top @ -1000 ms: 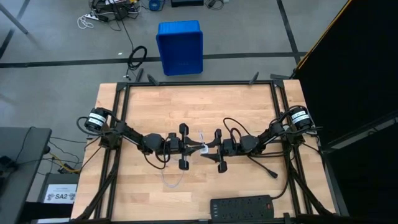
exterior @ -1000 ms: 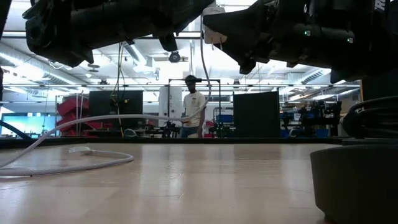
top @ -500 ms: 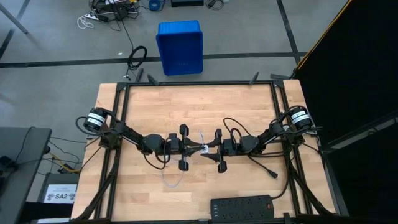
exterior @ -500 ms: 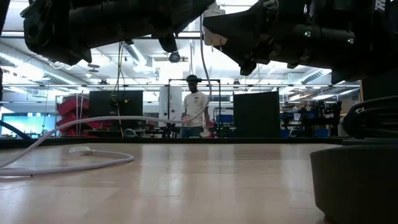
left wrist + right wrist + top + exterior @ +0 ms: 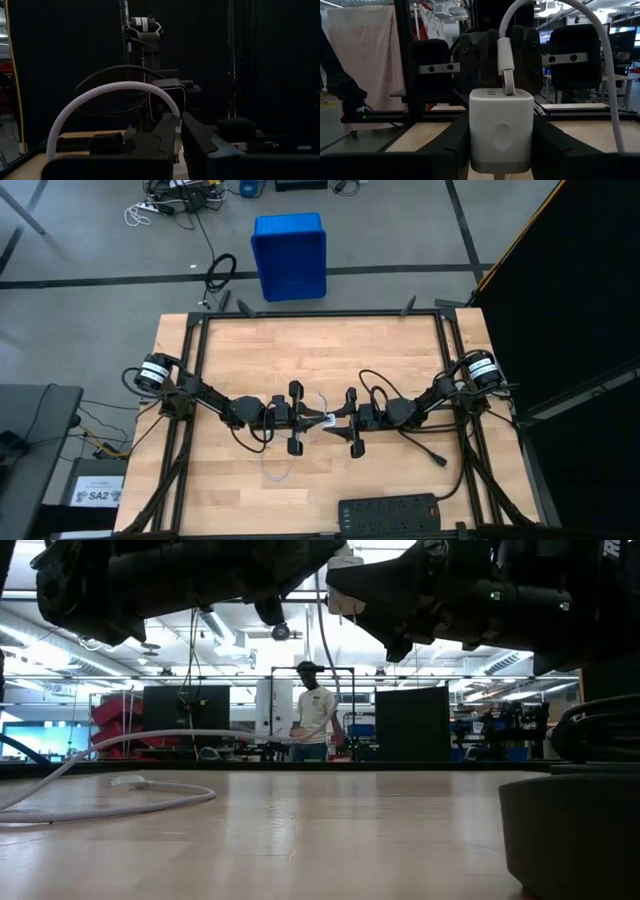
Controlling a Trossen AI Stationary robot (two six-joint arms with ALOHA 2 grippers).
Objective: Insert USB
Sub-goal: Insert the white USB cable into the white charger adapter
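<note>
your right fingers (image 5: 500, 150) brace the white adapter (image 5: 501, 127) so your left fingers (image 5: 177, 131), gripping the usb (image 5: 507, 62), can seat its plug.

the counter (image 5: 320, 360) was pale wood with a matt, grained finish inside a dark metal frame. the usb (image 5: 506, 52) cable looked braided and matt, its plug smooth white plastic. the white cube adapter (image 5: 501, 127) was smooth, slightly glossy plastic. the blue bin (image 5: 289, 257) at 12 o'clock looked like plastic.
</note>
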